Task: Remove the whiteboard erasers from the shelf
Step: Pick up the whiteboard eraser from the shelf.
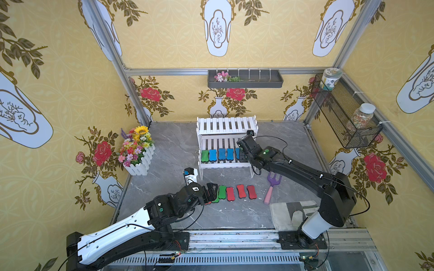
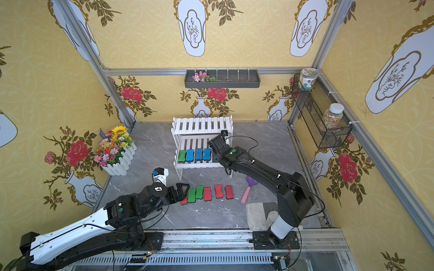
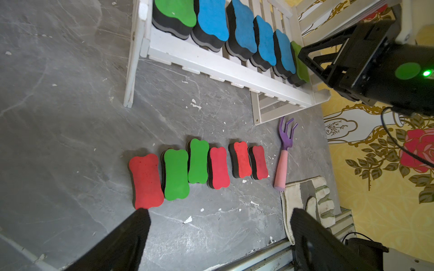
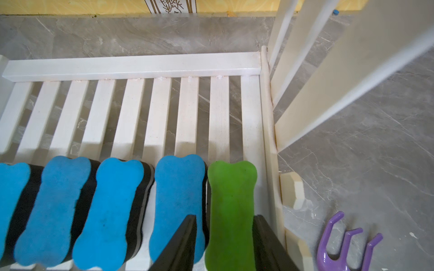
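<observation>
The right gripper [image 4: 225, 217] is reaching into the lower tier of the shelf [image 4: 131, 63] and straddling the green eraser [image 4: 231, 187], which is sitting at the shelf's right end, close against the end rail. Its jaws are standing narrow. One finger [image 4: 185, 239] is sliding into the slot between this eraser and the neighbouring blue eraser [image 4: 178, 199], and the other is running between the eraser and the rail. Whether they are already pressing the foam I cannot tell.

To do this well, the jaws should be squeezing across the narrow waist and low on the dark base, not only on the soft top. The lift should be going straight up a little, then out over the shelf's front rail while staying under the upper tier. The inner finger risks dragging the blue eraser along, and the outer one risks catching the rail.

Five other erasers are waiting on the same tier. Six more are lying in a row [image 3: 198, 162] on the table [image 3: 58, 117] in front of the shelf. The left gripper [image 3: 219, 211] is hanging over that row with its jaws spread wide and holding nothing. A good landing spot looks to be in front of the shelf's right half, just short of the garden fork [image 3: 285, 140].
</observation>
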Action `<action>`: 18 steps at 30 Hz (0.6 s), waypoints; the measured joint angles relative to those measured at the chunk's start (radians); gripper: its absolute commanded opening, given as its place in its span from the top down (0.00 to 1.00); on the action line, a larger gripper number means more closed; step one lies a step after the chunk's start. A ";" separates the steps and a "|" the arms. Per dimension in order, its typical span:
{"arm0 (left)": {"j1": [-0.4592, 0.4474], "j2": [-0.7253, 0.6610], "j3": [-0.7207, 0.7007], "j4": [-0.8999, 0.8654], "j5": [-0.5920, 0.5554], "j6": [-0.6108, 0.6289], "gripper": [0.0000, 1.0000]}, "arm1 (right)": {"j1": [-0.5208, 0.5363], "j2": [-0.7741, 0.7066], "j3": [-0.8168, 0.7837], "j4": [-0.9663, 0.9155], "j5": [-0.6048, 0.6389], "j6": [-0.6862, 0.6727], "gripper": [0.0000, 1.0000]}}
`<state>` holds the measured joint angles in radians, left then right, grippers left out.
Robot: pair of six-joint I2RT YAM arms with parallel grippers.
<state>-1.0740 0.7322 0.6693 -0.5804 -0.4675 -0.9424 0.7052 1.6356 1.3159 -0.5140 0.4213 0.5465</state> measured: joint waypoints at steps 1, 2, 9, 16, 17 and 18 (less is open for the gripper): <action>0.000 -0.001 0.000 0.000 0.000 0.000 0.01 | -0.001 0.003 0.001 -0.004 0.000 0.000 0.56; 0.000 -0.002 0.000 0.000 0.000 0.000 0.00 | -0.003 0.005 0.001 -0.007 0.000 0.000 0.56; 0.000 -0.013 0.000 -0.004 0.000 0.000 0.00 | -0.006 0.019 0.001 -0.009 0.000 0.003 0.56; 0.000 -0.017 0.000 -0.015 -0.003 0.000 0.01 | -0.007 0.032 0.000 -0.007 0.000 0.008 0.57; 0.000 -0.017 0.000 -0.015 -0.004 0.000 0.01 | -0.007 0.035 0.000 -0.006 0.000 0.008 0.57; 0.000 -0.017 0.000 -0.015 -0.004 0.000 0.01 | -0.007 0.037 0.000 -0.005 0.000 0.011 0.58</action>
<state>-1.0740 0.7151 0.6689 -0.5957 -0.4713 -0.9428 0.6979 1.6730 1.3163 -0.5190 0.4217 0.5575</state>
